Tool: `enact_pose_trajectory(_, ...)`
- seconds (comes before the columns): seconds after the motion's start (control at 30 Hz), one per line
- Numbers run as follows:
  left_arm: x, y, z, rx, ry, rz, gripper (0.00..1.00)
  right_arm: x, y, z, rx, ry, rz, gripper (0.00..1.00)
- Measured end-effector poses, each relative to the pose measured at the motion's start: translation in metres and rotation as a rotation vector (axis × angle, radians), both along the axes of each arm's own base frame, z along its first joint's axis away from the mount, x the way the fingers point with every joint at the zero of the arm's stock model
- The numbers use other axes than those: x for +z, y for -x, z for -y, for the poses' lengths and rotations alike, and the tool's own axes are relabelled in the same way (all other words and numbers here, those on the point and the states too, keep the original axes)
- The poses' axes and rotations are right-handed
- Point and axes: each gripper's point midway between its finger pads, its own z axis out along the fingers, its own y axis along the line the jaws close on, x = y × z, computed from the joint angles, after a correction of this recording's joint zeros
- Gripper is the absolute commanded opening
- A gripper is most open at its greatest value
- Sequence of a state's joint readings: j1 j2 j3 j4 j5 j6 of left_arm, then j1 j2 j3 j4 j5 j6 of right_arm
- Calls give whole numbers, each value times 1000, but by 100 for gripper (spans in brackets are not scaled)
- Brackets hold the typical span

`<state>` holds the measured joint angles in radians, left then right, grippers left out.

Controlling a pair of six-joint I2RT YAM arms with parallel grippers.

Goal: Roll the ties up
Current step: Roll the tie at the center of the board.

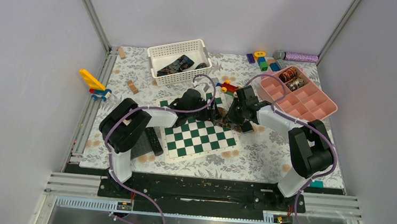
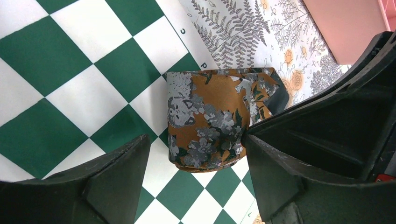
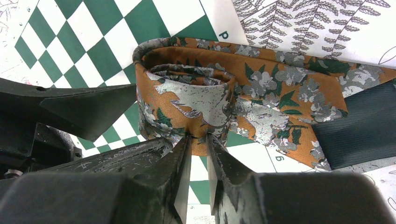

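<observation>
A brown-rust tie with grey flowers (image 3: 187, 93) lies partly rolled on the green-and-white chessboard (image 1: 199, 139). Its coil stands on edge and its flat tail (image 3: 289, 98) runs off to the right. My right gripper (image 3: 198, 137) is shut on the coil's outer wall. My left gripper (image 2: 196, 140) is open, with the coil (image 2: 208, 121) in front of and between its fingers; its right fingertip (image 2: 252, 144) touches the coil's edge. In the top view both grippers meet at the board's far right corner, left (image 1: 209, 112) and right (image 1: 228, 118).
A white basket (image 1: 172, 48) at the back holds dark ties (image 1: 177, 65). A pink compartment tray (image 1: 315, 102) at the right holds rolled ties (image 1: 289, 75). Toy blocks (image 1: 262, 59) and a purple roller (image 1: 299, 57) lie behind it. A yellow toy (image 1: 93, 80) lies left, a black remote (image 1: 154, 140) beside the board.
</observation>
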<state>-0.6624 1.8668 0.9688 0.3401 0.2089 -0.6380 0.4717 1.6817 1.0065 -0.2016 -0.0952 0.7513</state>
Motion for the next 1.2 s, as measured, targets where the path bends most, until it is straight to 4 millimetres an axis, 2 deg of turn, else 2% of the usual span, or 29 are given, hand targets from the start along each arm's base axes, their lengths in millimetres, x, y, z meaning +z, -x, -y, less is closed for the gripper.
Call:
enact_pose_trajectory(0.27, 4, 1, 7, -12, 42, -7, 72, -1, 1, 0, -9, -2, -7, 25)
enact_pose_trajectory(0.63, -1, 2, 13, -23, 73, -26, 67, -8, 6, 2, -22, -11, -18, 27)
enact_pose_trajectory(0.77, 0, 1, 13, -22, 76, -25, 66, 0, 6, 2, -25, -25, 2, 30)
enact_pose_trajectory(1.03, 0, 1, 13, -21, 77, -26, 66, 39, 1, 1, -26, -74, 103, 29)
enact_pose_trajectory(1.2, 0, 1, 13, -22, 77, -25, 66, 38, 1, 3, -30, -65, 101, 27)
